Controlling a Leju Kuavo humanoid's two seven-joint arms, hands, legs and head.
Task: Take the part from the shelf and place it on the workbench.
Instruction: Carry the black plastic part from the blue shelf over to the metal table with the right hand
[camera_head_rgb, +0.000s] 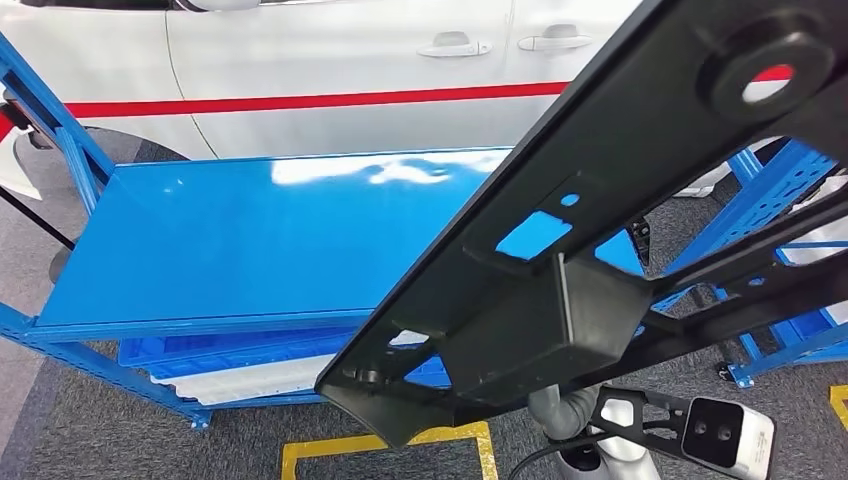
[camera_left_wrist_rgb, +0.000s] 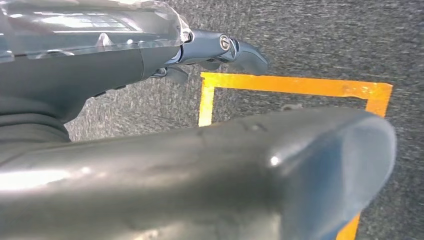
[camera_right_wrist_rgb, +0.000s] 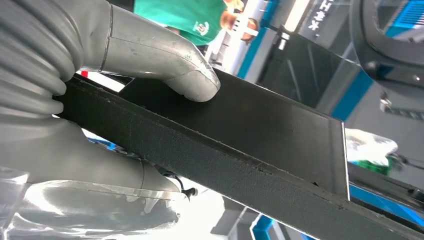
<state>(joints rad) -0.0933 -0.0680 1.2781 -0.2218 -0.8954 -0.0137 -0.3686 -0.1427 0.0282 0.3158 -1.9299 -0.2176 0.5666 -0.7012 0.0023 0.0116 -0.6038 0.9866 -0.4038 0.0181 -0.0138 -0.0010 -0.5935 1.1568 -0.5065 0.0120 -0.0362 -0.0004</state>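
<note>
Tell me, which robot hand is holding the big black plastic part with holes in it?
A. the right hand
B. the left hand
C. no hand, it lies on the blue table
A: in the right wrist view the right hand grips the big black plastic part, thumb pressed on its flat face, while the left hand hangs over the grey floor holding nothing.

Left hand (camera_left_wrist_rgb: 220, 50) hangs empty above yellow floor tape (camera_left_wrist_rgb: 295, 85).
</note>
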